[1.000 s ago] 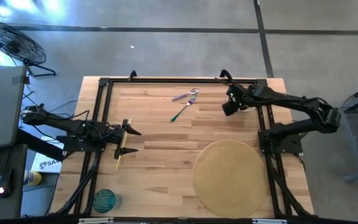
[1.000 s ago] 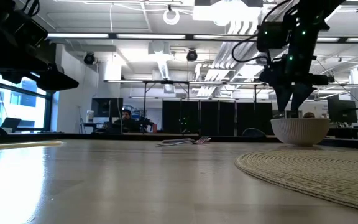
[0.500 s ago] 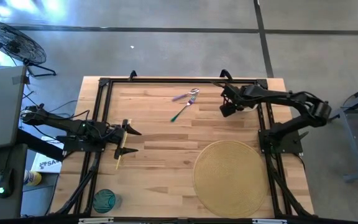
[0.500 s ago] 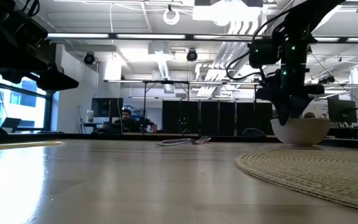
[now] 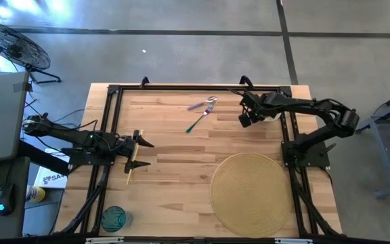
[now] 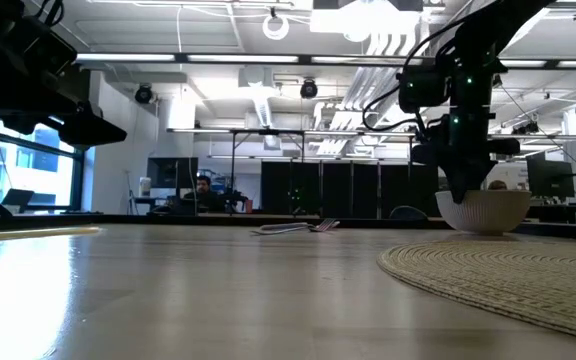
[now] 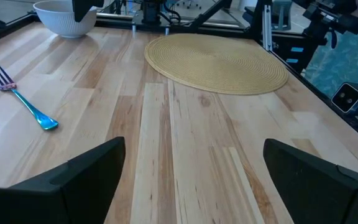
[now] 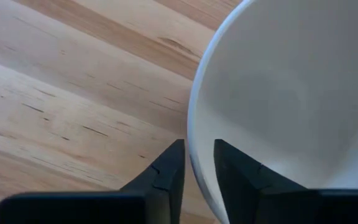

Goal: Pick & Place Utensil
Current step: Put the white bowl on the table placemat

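My right gripper (image 8: 197,163) is closing on the bowl (image 8: 291,93) rim, one finger inside, one outside. Left gripper (image 7: 191,177) wide open, holding nothing, near table (image 5: 175,169) edge. Fork (image 5: 200,119) lies apart.

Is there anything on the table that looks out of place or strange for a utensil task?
Yes. The right end effector straddles the rim of the white bowl, one finger inside and one outside, not at a utensil. The fork and the purple utensil lie untouched mid-table, crossing at their heads. The left end effector hangs open, away from them.
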Robot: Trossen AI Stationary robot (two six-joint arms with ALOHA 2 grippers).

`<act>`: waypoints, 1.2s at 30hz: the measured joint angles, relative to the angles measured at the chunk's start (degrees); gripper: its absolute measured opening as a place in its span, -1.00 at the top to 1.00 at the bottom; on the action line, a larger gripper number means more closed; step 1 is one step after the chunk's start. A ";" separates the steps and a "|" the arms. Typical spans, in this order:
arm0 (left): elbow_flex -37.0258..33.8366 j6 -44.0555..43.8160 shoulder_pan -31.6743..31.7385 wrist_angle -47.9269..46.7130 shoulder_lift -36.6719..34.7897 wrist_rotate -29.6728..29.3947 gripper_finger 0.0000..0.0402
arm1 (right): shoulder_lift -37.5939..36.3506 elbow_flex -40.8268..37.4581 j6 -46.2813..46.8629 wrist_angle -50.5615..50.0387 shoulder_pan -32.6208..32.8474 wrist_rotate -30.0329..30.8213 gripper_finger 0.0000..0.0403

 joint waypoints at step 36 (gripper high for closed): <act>0.00 0.00 0.00 0.02 0.00 -0.02 -0.88 | -0.11 18.92 25.38 -30.98 37.88 -3.86 0.96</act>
